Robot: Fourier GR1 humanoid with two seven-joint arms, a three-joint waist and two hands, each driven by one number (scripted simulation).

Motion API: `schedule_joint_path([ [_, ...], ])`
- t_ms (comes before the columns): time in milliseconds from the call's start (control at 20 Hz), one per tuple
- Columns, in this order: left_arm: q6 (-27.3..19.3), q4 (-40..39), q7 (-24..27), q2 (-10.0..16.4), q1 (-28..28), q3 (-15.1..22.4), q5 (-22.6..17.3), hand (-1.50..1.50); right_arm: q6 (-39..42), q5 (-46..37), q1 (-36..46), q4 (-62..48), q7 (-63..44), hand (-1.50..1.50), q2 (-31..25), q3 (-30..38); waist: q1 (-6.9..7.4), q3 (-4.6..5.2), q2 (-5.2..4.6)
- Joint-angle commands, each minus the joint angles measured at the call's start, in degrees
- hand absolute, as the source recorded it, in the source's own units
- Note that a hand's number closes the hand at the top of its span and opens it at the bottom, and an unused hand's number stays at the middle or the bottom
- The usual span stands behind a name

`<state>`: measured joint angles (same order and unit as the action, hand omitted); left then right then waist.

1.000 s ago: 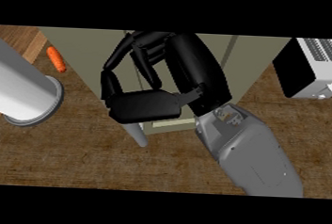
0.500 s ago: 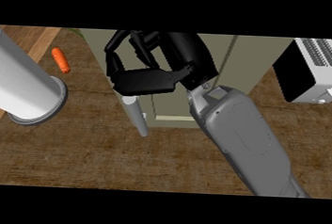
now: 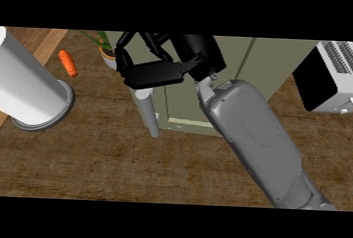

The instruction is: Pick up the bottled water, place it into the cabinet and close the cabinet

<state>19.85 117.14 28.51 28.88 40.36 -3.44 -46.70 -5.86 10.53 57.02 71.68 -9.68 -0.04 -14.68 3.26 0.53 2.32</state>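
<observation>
I cannot make out the bottled water [image 3: 147,113]. The pale grey tube just below my right hand [image 3: 166,65], whose black fingers and thumb are not round it, is the upright handle on the cabinet's front. The hand is held in front of the left part of the beige cabinet [image 3: 274,60], which fills the upper middle of the head view. My grey right forearm [image 3: 256,139] comes in from the lower right and covers much of the cabinet's front. I cannot tell how the cabinet's door stands. The left hand does not show.
A large white cylinder [image 3: 22,84] stands on a round base at the left. An orange carrot [image 3: 67,62] and a potted plant [image 3: 107,50] lie behind it. A white and black appliance [image 3: 330,77] stands at the right. The wooden counter [image 3: 118,168] lies below.
My right hand has moved up and away from me, toward the cabinet, and the forearm has stretched out after it. More of the cabinet's handle now shows below the hand.
</observation>
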Motion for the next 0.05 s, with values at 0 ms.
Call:
schedule_joint_path([
  [0, -0.9, 0.2, -1.0, 0.0, -2.1, -0.3, -1.4, 1.5, -1.6, -0.6, 0.9, -10.8, -1.7, 1.5, -3.9, 5.3, -1.15, -0.45, -3.56],
])
